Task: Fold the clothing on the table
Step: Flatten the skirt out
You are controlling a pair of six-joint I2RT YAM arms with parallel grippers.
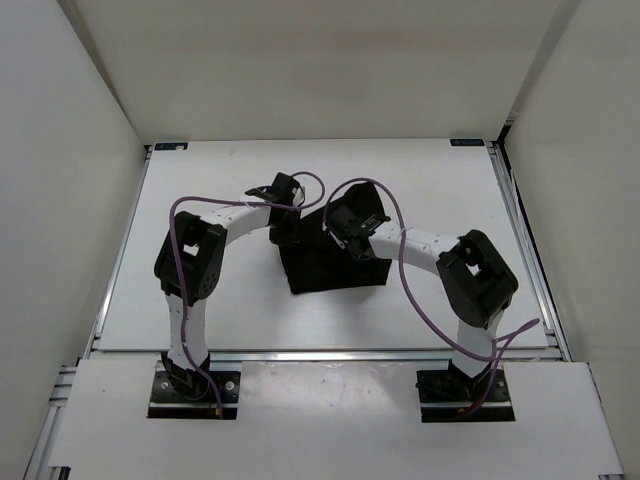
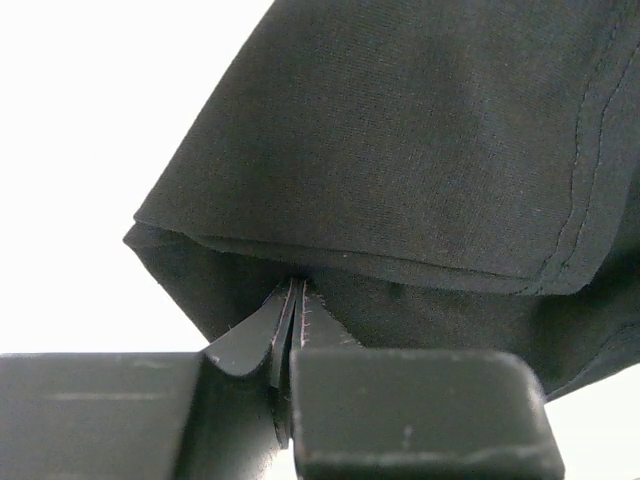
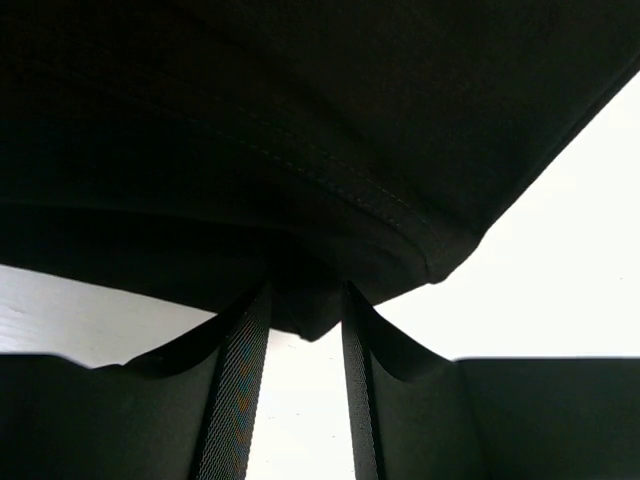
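Closest to the lens, the left gripper [image 2: 296, 305] is clenched on a hem of the clothing [image 2: 420, 150], its 2 fingers pressed together on the cloth. The black garment lies near the middle of the table [image 1: 200, 200], between both arms. The right gripper [image 3: 305, 305] has its fingers apart around a bunched edge; whether it really pinches, I cannot tell. The step seems to be taking 2 edges for a fold; next, both grips must be firm before lifting together.

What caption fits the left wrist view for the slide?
Left gripper pinched shut on a folded edge of the black clothing, white table behind.
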